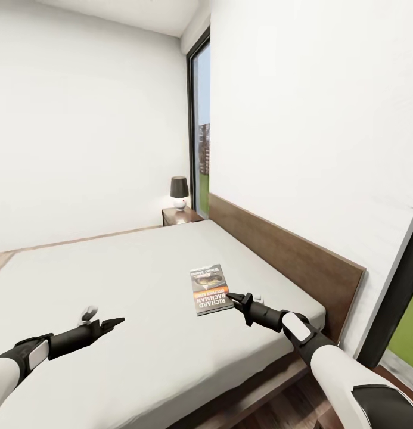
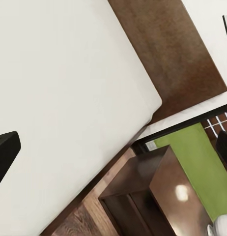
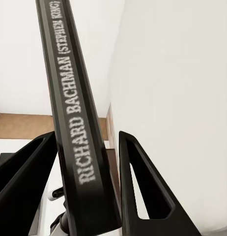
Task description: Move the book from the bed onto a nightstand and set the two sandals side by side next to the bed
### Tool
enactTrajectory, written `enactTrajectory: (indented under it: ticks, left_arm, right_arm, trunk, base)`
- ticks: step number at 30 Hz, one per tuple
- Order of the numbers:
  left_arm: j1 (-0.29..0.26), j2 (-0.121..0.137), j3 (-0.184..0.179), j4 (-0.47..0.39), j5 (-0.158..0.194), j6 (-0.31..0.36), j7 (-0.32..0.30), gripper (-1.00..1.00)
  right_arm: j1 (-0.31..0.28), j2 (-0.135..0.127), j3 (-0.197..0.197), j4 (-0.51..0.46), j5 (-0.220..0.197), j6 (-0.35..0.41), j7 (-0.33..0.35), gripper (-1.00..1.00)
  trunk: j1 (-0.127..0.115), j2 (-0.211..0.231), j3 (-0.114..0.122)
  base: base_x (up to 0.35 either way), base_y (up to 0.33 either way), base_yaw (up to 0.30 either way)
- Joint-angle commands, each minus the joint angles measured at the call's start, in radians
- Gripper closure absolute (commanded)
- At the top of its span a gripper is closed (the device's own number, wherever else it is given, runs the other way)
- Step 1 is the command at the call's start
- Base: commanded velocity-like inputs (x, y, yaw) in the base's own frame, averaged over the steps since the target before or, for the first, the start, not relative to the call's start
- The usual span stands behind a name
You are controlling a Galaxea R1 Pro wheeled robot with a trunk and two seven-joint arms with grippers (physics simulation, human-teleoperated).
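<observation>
- Head view, item one: thin dark-covered paperback book (image 1: pixel 210 289) with a picture on its cover and "RICHARD BACHMAN" in white on an orange-red band; held in the right claw above the plain light-grey mattress of the large low bed (image 1: pixel 129 286), on the side toward the wide dark wooden headboard (image 1: pixel 289 250).
- Handling, judged: light, thin, somewhat flexible; the glossy cover is likely slippery, and a flat-lying book offers no face to pinch. Best hold is across the spine or an edge lifted off the mattress, with the fingers well onto the cover so it does not droop or pivot.
- Right claw (image 1: pixel 237 298): black, at the book's near corner, tips gripping its edge. In the right wrist view the book's spine (image 3: pixel 76 123) runs between the two fingers (image 3: pixel 143 191); jaws closed on it, holding it.
- Right arm pose: stretched low over the mattress from beside the bed, forearm nearly level, wrist turned toward the book.
- Left claw (image 1: pixel 108 325): black, hovering over bare mattress, well apart from the book; cannot tell whether spread or pressed together.
- Small dark reddish-brown wooden nightstand (image 1: pixel 181 215): beyond the bed's far corner beside the headboard, bearing a lamp (image 1: pixel 179 192) with a black shade and white round base.
</observation>
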Motion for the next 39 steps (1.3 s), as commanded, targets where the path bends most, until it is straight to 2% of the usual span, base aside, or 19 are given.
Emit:
enactTrajectory:
  ticks: [1,39]
  left_arm:
    - [-0.001,0.000,-0.003,0.000,0.007,0.010,-0.003,-1.00]
    - [-0.001,0.000,-0.001,0.000,0.007,0.010,-0.003,-1.00]
  right_arm:
    - [-0.001,-0.001,0.004,0.000,-0.006,0.003,0.002,1.00]
    - [-0.001,-0.002,0.004,0.000,-0.006,0.002,0.001,1.00]
  trunk:
    - [0.000,-0.001,-0.001]
    - [0.000,-0.001,-0.001]
  base:
    - [0.000,0.000,0.000]
    - [0.000,0.000,0.000]
